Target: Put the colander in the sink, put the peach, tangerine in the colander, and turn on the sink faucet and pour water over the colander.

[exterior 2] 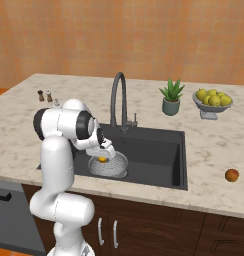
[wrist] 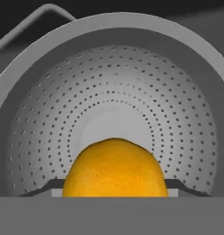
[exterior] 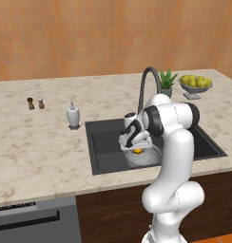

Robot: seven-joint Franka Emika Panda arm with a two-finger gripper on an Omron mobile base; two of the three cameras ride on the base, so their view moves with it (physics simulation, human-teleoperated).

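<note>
We count one colander [exterior 2: 109,165], one orange fruit [wrist: 114,169] inside it, one sink [exterior 2: 159,155], one faucet [exterior 2: 118,100], one soap bottle [exterior: 73,115], two shakers [exterior: 35,102], one potted plant [exterior 2: 171,97], one fruit bowl [exterior 2: 212,102], and one loose fruit [exterior 2: 232,175].

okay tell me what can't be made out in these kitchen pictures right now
- Grip: in the hand view the orange fruit sits between the jaws over the colander; the bottom edge hides any contact.
- Sink drain: hidden in both base views.
- Shakers: too small to identify.
</note>
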